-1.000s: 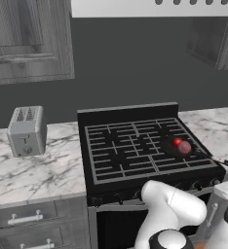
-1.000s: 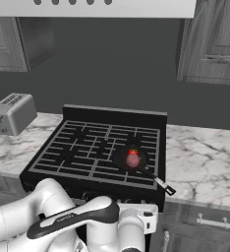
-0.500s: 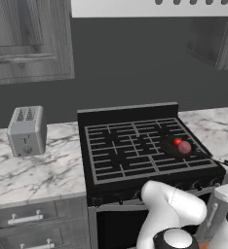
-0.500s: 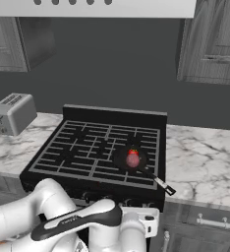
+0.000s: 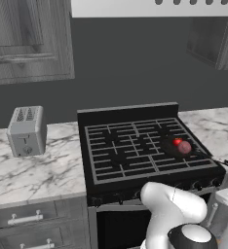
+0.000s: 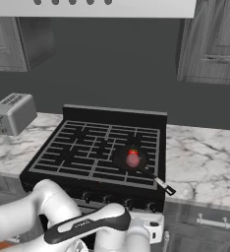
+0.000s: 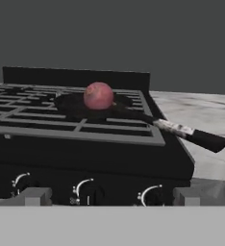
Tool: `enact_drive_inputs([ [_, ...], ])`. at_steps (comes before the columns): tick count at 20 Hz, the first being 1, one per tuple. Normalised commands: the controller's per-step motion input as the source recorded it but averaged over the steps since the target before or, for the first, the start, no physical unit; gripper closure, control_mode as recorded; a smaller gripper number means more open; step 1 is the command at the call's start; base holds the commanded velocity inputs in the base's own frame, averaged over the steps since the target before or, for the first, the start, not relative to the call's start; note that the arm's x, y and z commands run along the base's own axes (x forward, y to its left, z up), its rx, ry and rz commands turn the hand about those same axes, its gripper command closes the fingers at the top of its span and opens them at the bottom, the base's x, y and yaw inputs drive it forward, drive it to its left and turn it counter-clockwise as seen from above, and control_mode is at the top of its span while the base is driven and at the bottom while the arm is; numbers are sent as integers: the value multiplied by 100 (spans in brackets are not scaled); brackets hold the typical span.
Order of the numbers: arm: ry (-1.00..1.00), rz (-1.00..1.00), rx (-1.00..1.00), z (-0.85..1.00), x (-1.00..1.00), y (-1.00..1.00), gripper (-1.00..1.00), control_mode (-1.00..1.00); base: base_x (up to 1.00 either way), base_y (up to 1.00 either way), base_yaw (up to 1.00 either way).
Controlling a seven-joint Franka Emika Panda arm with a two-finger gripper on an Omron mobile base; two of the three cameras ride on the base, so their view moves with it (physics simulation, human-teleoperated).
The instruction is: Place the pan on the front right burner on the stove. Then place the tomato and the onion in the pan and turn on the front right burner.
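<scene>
Pan (image 6: 129,160), small, shallow and black, sits on the front right burner holding maroon onion (image 6: 132,160) and red tomato (image 6: 133,153). I keep my end effector (image 7: 105,198) open, facing the black stove's (image 6: 92,147) knobs (image 7: 83,191) for ignition.

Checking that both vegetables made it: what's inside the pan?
The pan holds the onion with the tomato right behind it. In the hand view the onion covers the tomato.

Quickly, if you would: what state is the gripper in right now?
Gripper: open, holding nothing, its fingertips level with the stove knob row.
</scene>
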Motion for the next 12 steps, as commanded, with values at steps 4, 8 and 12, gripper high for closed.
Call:
enact_drive_inputs([
  [4,-1,0,0,-3,0,-22,-100,-100,0,0,0],
  [8,-2,0,0,0,0,-21,-100,-100,0,0,0],
  [12,0,0,0,-1,0,-12,-100,-100,0,0,0],
])
